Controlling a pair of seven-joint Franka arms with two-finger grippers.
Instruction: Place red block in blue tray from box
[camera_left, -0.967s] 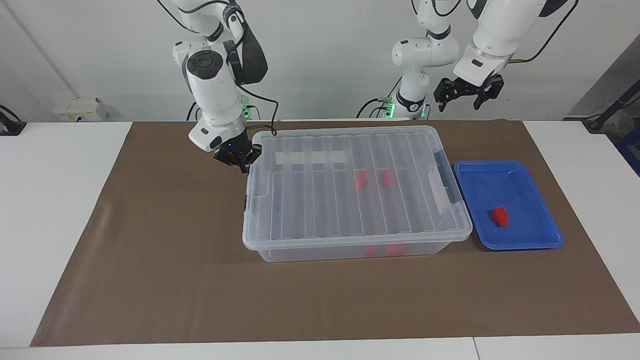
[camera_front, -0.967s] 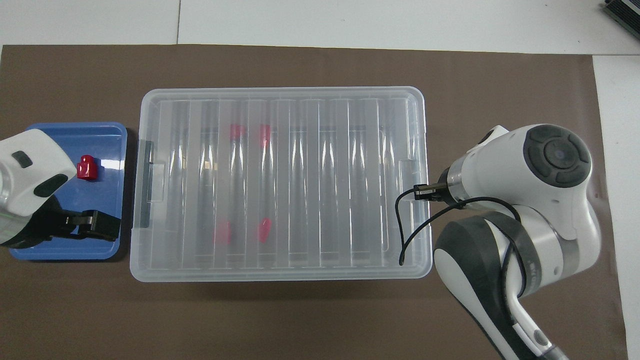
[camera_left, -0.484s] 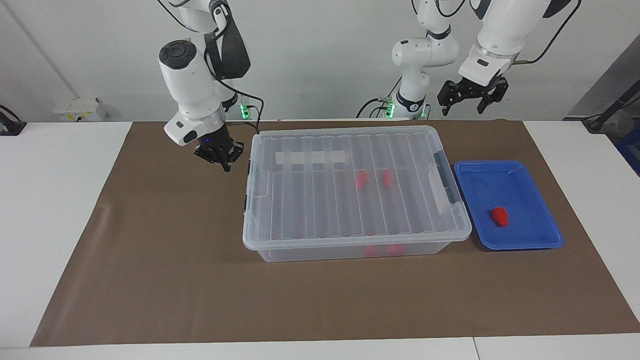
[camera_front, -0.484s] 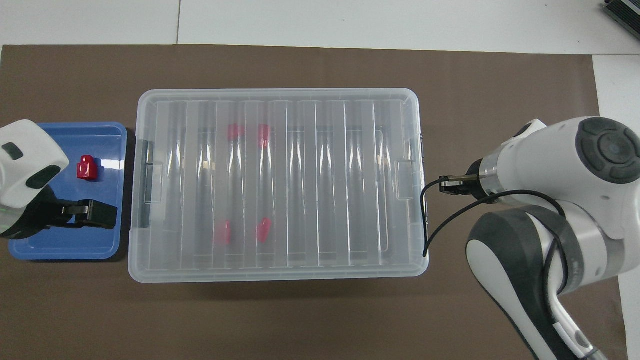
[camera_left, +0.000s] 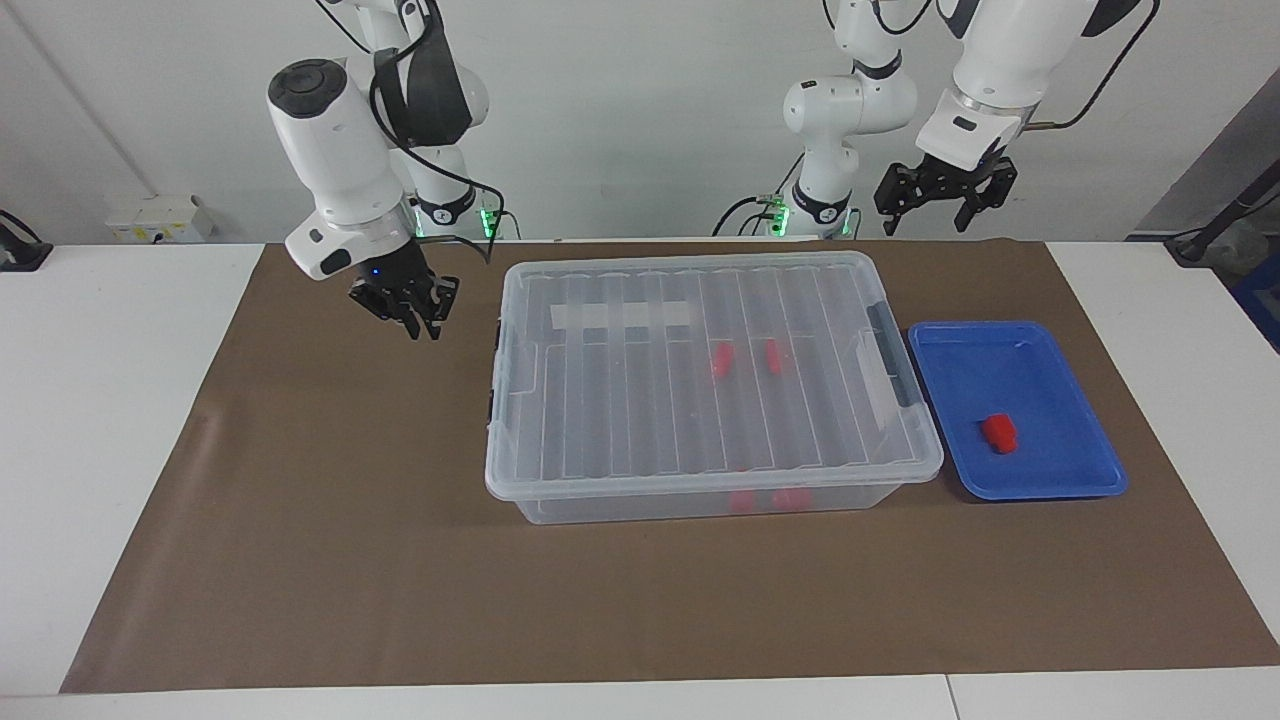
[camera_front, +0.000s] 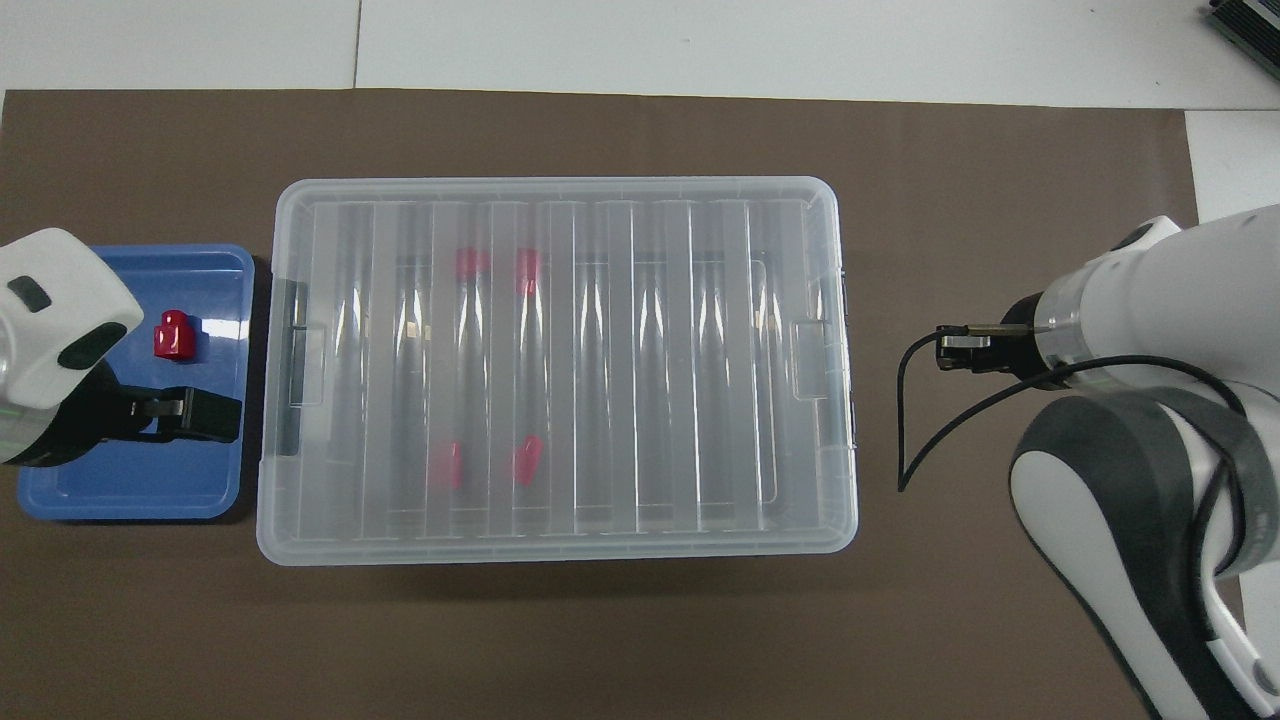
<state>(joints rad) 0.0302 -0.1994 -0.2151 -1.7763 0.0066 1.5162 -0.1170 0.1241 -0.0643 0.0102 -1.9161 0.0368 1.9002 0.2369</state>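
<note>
Since a second ago the right gripper (camera_left: 410, 312) has left the box (camera_left: 700, 375) at the right arm's end and now hangs over bare brown mat (camera_left: 300, 480), well apart from the bin. From the facing camera, I cannot tell how its jaws stand; they carry nothing that shows. The lid (camera_left: 620, 400) lies flat across the bin, as it did before. The left gripper (camera_left: 937, 198) is raised near its arm's base, jaws spread and empty, much where it was half a second ago. Under it, toward the table's front, the blue tray (camera_left: 1060, 350) holds one red block (camera_left: 999, 432), unmoved. More red blocks (camera_left: 745, 360) show through the clear lid.

From overhead, the right gripper (camera_front: 968, 350) is clear of the box (camera_front: 800, 250), with a strip of mat between the jaws and the bin's edge. The left gripper (camera_front: 185, 418) covers part of the blue tray (camera_front: 215, 262), and the red block (camera_front: 173, 335) lies just beside the jaws in this view, farther from the robots. The other red blocks (camera_front: 495, 265) sit inside the closed bin.

With a block in the tray, the lid down and only the right arm backing away while the left gripper stays open by the tray, the job does not look finished.
</note>
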